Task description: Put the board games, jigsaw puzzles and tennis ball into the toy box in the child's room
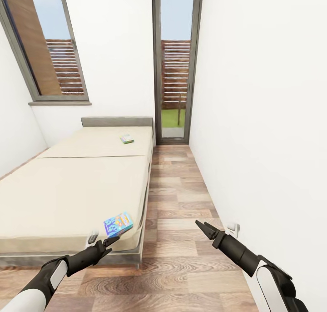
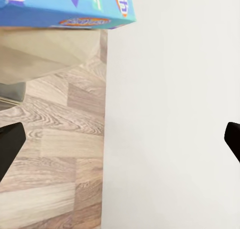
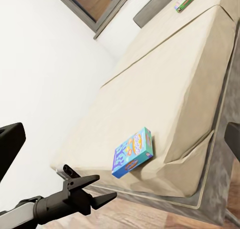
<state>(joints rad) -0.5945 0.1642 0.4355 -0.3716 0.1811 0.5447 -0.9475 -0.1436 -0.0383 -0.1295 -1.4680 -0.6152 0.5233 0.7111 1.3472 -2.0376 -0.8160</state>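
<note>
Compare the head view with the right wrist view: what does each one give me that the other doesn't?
Head view only: the right gripper over the wood floor, and the tall glass door at the far end of the room.

Right wrist view only: a side-on look at the open fingers of the left gripper, apart from the game box.

Both: the beige bed, the blue game box near its foot corner, the white-and-green game box up by the headboard, and the left gripper just short of the blue box.
</note>
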